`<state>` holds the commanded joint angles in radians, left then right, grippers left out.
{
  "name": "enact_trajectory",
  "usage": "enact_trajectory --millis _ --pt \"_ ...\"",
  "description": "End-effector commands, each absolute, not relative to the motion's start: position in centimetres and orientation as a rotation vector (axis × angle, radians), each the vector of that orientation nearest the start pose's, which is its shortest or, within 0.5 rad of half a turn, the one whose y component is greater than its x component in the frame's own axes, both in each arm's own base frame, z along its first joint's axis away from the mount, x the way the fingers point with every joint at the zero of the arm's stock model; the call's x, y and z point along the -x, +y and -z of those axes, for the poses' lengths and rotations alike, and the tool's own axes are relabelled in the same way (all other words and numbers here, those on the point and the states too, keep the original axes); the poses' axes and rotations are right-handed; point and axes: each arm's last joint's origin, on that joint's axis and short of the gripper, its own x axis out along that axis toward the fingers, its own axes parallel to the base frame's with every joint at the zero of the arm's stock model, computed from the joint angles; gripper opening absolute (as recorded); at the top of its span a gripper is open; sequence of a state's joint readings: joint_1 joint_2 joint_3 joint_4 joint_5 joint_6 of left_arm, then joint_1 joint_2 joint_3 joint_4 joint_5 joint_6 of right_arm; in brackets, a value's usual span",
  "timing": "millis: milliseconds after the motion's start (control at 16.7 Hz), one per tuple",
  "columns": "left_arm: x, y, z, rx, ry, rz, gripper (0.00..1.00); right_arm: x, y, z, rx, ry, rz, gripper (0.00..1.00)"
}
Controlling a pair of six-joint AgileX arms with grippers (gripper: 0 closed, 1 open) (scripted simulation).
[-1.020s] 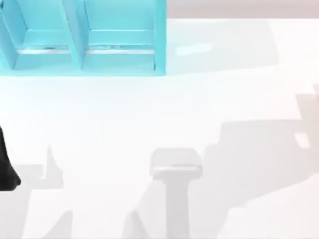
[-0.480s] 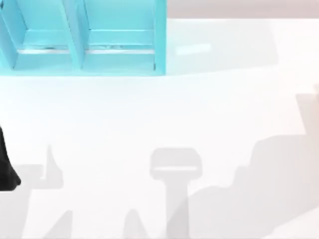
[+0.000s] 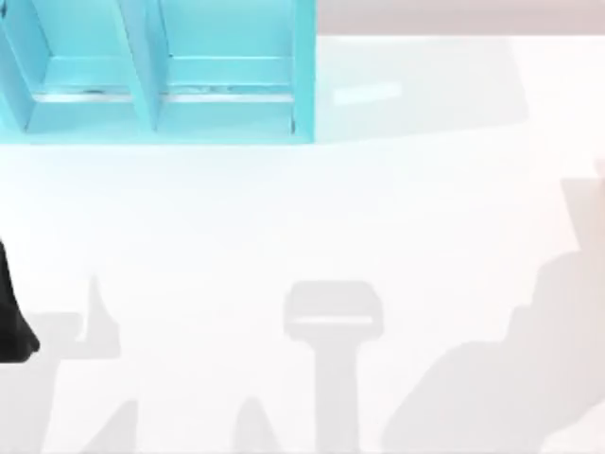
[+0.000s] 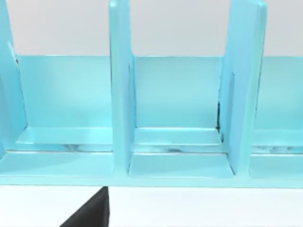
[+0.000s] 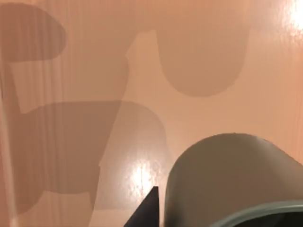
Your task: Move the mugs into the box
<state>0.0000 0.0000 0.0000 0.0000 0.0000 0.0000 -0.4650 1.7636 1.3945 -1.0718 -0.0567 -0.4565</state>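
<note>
very little of the robot's body can be seen. in the top view the left arm [image 3: 11, 317] appears as a plain black mass at the left edge, matte, widening downward to a rounded lower corner, with no cable, screw or marking to make out. in the left wrist view a black wedge of the left tool [image 4: 90, 213] rises from the lower edge, flat-faced, with one straight upright side and one slanted side. in the right wrist view a small black pointed piece of the right tool [image 5: 146, 212] shows at the lower edge, sharp-tipped, smooth and unmarked.
</note>
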Motion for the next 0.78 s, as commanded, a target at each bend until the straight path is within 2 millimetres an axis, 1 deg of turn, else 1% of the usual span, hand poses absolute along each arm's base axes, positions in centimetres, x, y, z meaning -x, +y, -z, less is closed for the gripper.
enact_trajectory --millis 120,360,780 --pt "-10.57 -0.12 -16.00 0.000 0.000 0.000 1.00 -30.50 -14.74 -21.95 0.002 1.431 0.003 0.00" --pt "-10.57 -0.12 -16.00 0.000 0.000 0.000 1.00 -30.49 -14.74 -21.92 0.002 1.431 0.002 0.00" --pt "-10.57 -0.12 -16.00 0.000 0.000 0.000 1.00 -30.49 -14.74 -21.92 0.002 1.431 0.002 0.53"
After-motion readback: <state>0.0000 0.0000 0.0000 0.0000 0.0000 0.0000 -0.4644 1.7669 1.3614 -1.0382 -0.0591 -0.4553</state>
